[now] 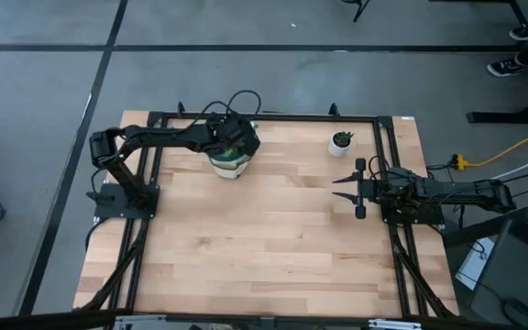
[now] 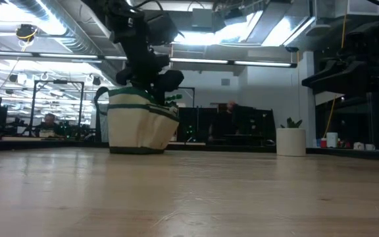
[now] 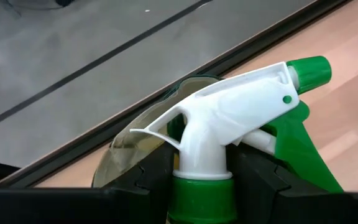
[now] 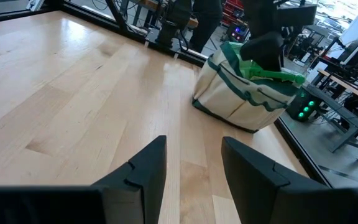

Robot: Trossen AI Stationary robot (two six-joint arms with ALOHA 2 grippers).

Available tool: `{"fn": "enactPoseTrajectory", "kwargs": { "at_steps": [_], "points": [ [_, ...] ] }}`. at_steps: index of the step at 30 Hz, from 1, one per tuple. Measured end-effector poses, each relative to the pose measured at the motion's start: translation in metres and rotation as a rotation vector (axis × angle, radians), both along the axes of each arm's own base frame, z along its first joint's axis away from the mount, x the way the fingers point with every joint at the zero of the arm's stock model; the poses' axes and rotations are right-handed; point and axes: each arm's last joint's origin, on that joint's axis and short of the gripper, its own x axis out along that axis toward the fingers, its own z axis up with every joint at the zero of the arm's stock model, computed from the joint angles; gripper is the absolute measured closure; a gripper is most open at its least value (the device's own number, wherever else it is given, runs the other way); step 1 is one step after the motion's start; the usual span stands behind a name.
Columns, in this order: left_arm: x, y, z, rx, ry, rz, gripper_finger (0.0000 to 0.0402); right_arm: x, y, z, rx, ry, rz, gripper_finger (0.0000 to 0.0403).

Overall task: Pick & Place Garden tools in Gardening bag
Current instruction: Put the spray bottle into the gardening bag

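In the high view's upper left of the pale wooden table (image 1: 264, 238), the left gripper (image 1: 231, 137) hangs over the gardening bag (image 1: 228, 163), jaws clenched on the neck of the green spray bottle (image 3: 229, 137) with its white trigger head. To the right stands a small white-potted plant (image 1: 341, 141). Below it, at the table's right edge, the right gripper (image 1: 345, 187) rests, jaws released, pale wood beneath.

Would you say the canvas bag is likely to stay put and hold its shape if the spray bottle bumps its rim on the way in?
Probably not fully. The gardening bag looks like soft canvas and already leans, so its rim would likely give. Standing free on the table, it may slide or tip. The left gripper grips the spray bottle at the neck, directly over the bag.
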Motion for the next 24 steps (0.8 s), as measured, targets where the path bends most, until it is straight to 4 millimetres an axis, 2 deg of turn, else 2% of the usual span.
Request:
{"fn": "enactPoseTrajectory", "kwargs": {
  "at_steps": [13, 24],
  "points": [
    [0.0028, -0.0042, 0.0002, -0.019, -0.031, -0.013, 0.0263, 0.0, 0.0, 0.0, 0.0, 0.0, 0.0, 0.0245],
    [0.0025, -0.0043, 0.001, -0.002, 0.004, -0.044, 0.0217, 0.0, 0.0, 0.0, 0.0, 0.0, 0.0, 0.0245]
  ]
}}
